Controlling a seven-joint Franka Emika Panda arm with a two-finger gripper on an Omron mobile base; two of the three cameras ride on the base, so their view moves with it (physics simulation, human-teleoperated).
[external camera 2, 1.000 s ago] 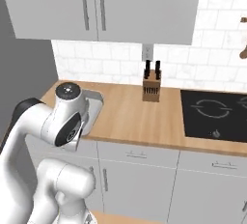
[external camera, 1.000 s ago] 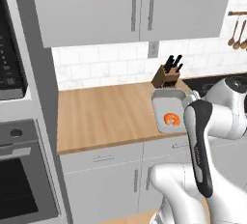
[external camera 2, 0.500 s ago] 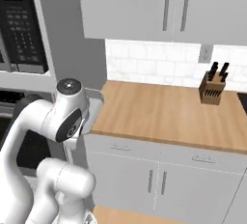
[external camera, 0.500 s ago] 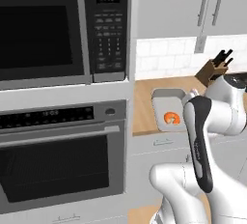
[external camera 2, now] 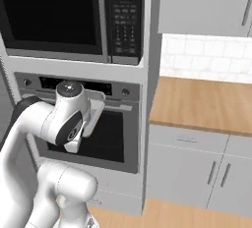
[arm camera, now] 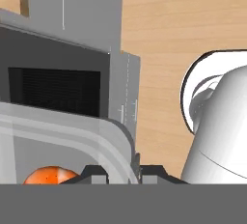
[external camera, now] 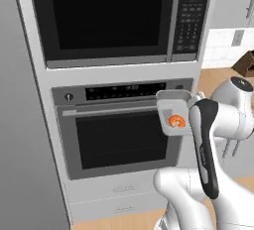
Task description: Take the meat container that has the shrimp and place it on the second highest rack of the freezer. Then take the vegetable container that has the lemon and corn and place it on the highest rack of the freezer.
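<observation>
Shrimp (external camera: 176,121) in meat container (external camera: 171,100)

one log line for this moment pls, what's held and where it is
tool: shut on tray rim | tray: carried, shrimp inside | in front of wall oven | freezer rack: not yet reached

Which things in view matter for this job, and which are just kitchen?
Job: shrimp; its tray, shut in the end effector.
Just kitchen: microwave; wall oven; counter; drawers.
</observation>
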